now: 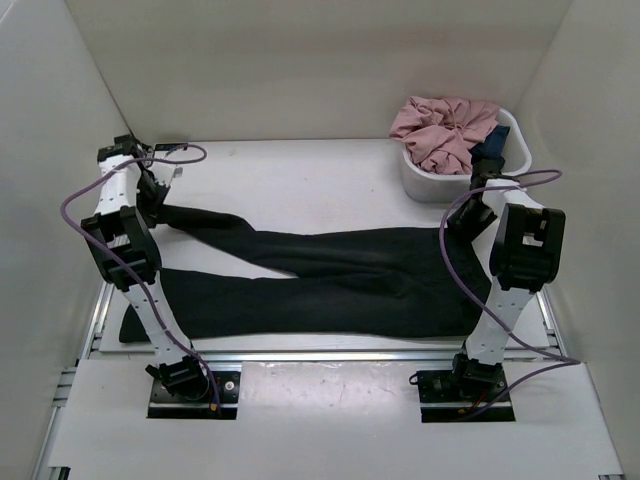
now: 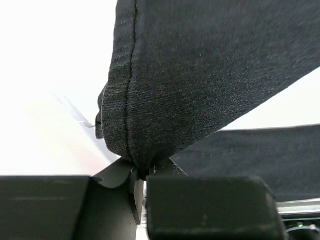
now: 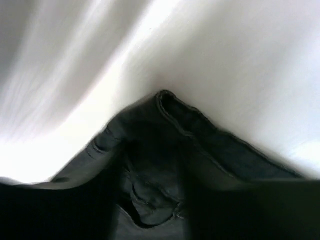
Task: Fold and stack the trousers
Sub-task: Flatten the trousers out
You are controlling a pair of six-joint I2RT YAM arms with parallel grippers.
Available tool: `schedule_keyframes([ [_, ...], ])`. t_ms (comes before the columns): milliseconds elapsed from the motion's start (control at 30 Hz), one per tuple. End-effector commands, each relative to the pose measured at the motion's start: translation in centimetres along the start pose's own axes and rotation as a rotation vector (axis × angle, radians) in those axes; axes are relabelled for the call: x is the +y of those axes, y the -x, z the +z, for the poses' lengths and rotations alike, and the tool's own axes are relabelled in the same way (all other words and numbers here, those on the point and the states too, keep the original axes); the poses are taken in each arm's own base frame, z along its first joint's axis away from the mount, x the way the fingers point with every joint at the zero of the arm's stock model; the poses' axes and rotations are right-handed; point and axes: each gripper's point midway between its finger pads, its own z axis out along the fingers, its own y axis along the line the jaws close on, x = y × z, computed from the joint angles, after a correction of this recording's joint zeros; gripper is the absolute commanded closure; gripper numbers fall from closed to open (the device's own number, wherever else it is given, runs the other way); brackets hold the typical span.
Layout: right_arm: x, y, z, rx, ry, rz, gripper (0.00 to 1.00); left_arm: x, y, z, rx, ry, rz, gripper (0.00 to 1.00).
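The black trousers [image 1: 330,270] lie spread across the table, waist at the right and both legs running left. My left gripper [image 1: 160,205] is at the end of the far leg and is shut on it. In the left wrist view the leg fabric [image 2: 200,75] is pinched between the jaws of the left gripper [image 2: 143,172] and hangs taut from them. My right gripper [image 1: 462,220] is at the far corner of the waist. In the right wrist view the waistband [image 3: 200,145] bunches into the dark jaws of the right gripper [image 3: 155,215], which are still closing on it.
A white bin [image 1: 425,185] stands at the back right, holding a pink garment [image 1: 440,130] and a dark blue cloth [image 1: 497,145]. White walls enclose the table on three sides. A metal rail [image 1: 330,352] runs along the near edge.
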Motion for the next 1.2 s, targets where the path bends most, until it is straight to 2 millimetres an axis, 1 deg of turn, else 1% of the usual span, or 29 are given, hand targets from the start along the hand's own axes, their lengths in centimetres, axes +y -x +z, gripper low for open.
schedule_keyframes([
  [0,-0.7,1.1,1.0,-0.015,-0.051,0.047,0.58,-0.3,0.8,-5.3,-0.114,-0.023,0.093,0.86],
  [33,-0.6,1.0,1.0,-0.008,-0.043,0.048,0.69,0.2,0.8,-5.9,-0.134,-0.014,0.082,0.86],
  [67,-1.1,0.7,1.2,0.007,-0.047,0.066,0.87,0.2,1.1,-6.1,-0.148,-0.014,0.083,0.86],
  [133,-2.0,0.1,1.3,0.021,-0.061,0.074,1.00,0.8,0.8,-5.5,-0.185,-0.068,0.018,0.86],
  [200,-2.2,0.9,0.0,-0.020,-0.043,0.071,1.00,1.3,1.5,-5.0,-0.259,-0.141,-0.051,0.86],
  [233,-2.1,1.2,-0.6,-0.040,-0.028,0.045,1.00,0.4,3.0,-5.3,-0.362,-0.250,-0.109,0.86],
  [267,-2.0,1.6,-1.9,-0.076,0.000,0.033,1.00,1.6,2.8,-4.8,-0.405,-0.297,-0.180,0.86],
  [333,-1.3,1.7,-4.0,-0.101,0.069,-0.010,1.00,1.1,4.1,-4.4,-0.483,-0.447,-0.304,0.86],
  [367,-1.1,1.4,-4.5,-0.095,0.092,-0.027,1.00,1.2,4.5,-4.0,-0.498,-0.489,-0.342,0.86],
  [400,-0.8,1.3,-5.0,-0.092,0.117,-0.042,1.00,0.8,4.7,-1.7,-0.472,-0.558,-0.390,0.86],
  [433,-0.5,0.4,-5.1,-0.063,0.124,-0.065,1.00,0.8,5.2,-0.7,-0.472,-0.588,-0.425,0.86],
  [467,-0.6,-0.1,-5.4,-0.046,0.130,-0.086,1.00,0.5,6.4,0.1,-0.472,-0.603,-0.452,0.86],
  [500,-0.5,-1.2,-5.6,-0.013,0.127,-0.113,1.00,0.2,6.6,2.1,-0.445,-0.627,-0.467,0.86],
  [533,-0.3,-1.0,-6.4,-0.033,0.141,-0.113,1.00,0.4,7.0,2.5,-0.448,-0.636,-0.479,0.86],
  [567,-0.1,-1.8,-6.6,-0.018,0.148,-0.145,1.00,0.1,7.9,2.5,-0.461,-0.656,-0.473,0.86],
  [600,-0.1,-1.7,-7.0,-0.028,0.154,-0.160,1.00,0.4,8.9,2.1,-0.494,-0.644,-0.445,0.86],
  [633,0.1,-2.0,-7.7,-0.034,0.162,-0.172,1.00,0.8,9.3,1.8,-0.515,-0.628,-0.433,0.86],
  [667,0.2,-1.9,-8.0,-0.041,0.168,-0.172,1.00,1.2,9.9,0.7,-0.559,-0.615,-0.411,0.86],
  [700,-0.1,-2.5,-8.1,-0.025,0.169,-0.182,1.00,0.4,10.3,0.4,-0.583,-0.631,-0.385,0.86],
  [733,-0.3,-2.7,-8.6,-0.023,0.168,-0.182,1.00,1.6,11.4,-2.5,-0.683,-0.550,-0.315,0.86],
  [800,-0.4,-3.0,-9.3,-0.016,0.177,-0.193,1.00,2.2,11.5,-4.0,-0.740,-0.472,-0.245,0.86],
  [867,-0.8,-3.8,-10.1,0.000,0.184,-0.206,1.00,2.0,11.3,-5.0,-0.744,-0.414,-0.197,0.79],
  [933,-1.5,-4.4,-10.9,0.007,0.179,-0.217,1.00,3.2,10.8,-3.7,-0.673,-0.325,-0.231,0.67],
  [967,-1.6,-4.5,-11.3,0.004,0.180,-0.230,1.00,4.1,10.8,-3.2,-0.655,-0.289,-0.262,0.67],
  [1000,-2.1,-4.4,-11.4,-0.009,0.159,-0.239,1.00,5.9,10.5,-2.4,-0.611,-0.206,-0.347,0.63],
  [1033,-2.6,-4.6,-11.8,-0.004,0.145,-0.239,1.00,7.3,10.8,-1.8,-0.600,-0.158,-0.386,0.56],
  [1100,-3.2,-3.8,-12.3,-0.012,0.139,-0.220,1.00,9.4,11.0,-1.5,-0.590,-0.079,-0.443,0.42],
  [1133,-3.3,-3.2,-12.8,-0.030,0.146,-0.210,1.00,10.1,12.2,-2.2,-0.624,-0.042,-0.424,0.36],
  [1167,-3.5,-3.4,-12.9,-0.016,0.151,-0.214,1.00,10.5,12.3,-1.7,-0.623,-0.028,-0.438,0.28],
])
